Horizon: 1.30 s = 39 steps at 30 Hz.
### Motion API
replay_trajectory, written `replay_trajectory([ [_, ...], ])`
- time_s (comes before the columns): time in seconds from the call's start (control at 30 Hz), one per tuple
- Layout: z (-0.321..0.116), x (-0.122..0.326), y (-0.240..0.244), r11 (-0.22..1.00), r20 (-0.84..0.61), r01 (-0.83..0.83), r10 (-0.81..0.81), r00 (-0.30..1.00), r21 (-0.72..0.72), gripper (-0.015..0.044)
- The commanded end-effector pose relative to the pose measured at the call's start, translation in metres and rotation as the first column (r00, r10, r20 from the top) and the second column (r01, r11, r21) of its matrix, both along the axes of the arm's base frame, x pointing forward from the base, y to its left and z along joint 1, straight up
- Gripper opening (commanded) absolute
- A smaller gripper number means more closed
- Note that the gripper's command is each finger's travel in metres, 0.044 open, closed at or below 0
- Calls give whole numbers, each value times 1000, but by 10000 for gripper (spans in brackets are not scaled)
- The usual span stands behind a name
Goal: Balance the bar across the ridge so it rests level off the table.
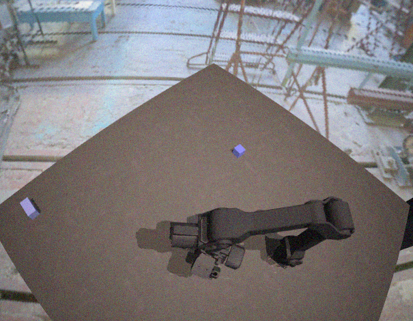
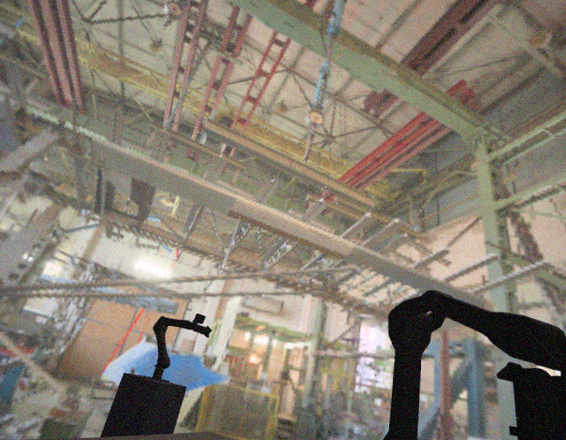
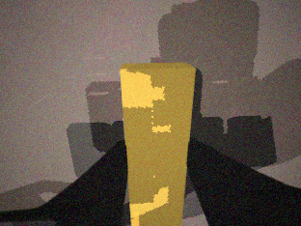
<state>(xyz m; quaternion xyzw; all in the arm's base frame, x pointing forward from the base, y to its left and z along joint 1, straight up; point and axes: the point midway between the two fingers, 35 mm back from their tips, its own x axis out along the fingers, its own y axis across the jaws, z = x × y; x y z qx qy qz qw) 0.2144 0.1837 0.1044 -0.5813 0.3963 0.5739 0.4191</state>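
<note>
A long yellow bar (image 3: 159, 116) runs up the middle of the wrist view, with brighter lit patches on its top. My gripper (image 3: 155, 146) is shut on the bar, one dark finger against each side. In the top view the arm's wrist and gripper body are low at the centre and hide the bar. The ridge shows in none of the views. I cannot tell whether the bar touches anything below it.
A blue-violet cube (image 1: 239, 150) lies on the brown table (image 1: 147, 155), beyond the arm. A lilac block (image 1: 29, 207) lies near the table's left corner. The arm (image 1: 285, 217) reaches in from the right. A second, small dark arm (image 2: 161, 347) stands far back in the exterior view.
</note>
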Motion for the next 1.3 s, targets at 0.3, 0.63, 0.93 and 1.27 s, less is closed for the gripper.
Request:
replay_trajectory([
  [0.3, -1, -1, -1, 1000, -5, 3, -3, 1000, -2, 0],
  [0.63, -2, -1, -1, 1000, -5, 3, -3, 1000, -2, 0],
  [0.93, -2, -1, -1, 1000, -5, 3, -3, 1000, -2, 0],
  [1.27, -3, -1, -1, 1000, -5, 3, -3, 1000, -2, 0],
])
